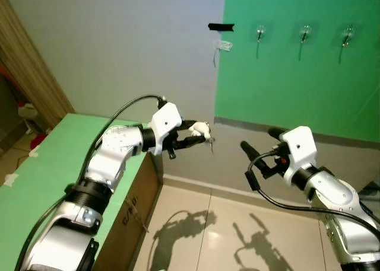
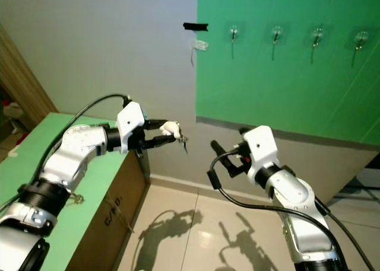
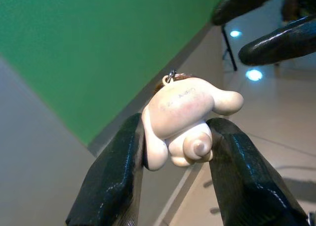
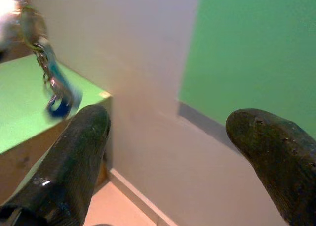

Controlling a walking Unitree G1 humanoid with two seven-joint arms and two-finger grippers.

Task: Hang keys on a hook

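Two fingers of my left gripper (image 1: 199, 136) are pinching the keys (image 4: 54, 82) by their rubbery white charm (image 3: 185, 119), so they dangle light and swingy. Hooks (image 1: 304, 35) are far up right. Right gripper (image 1: 261, 142) spread, empty.

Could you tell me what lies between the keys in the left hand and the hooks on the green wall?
Nothing: in the left eye view, only open air and bare wall separate the keys in the left hand from the hooks.
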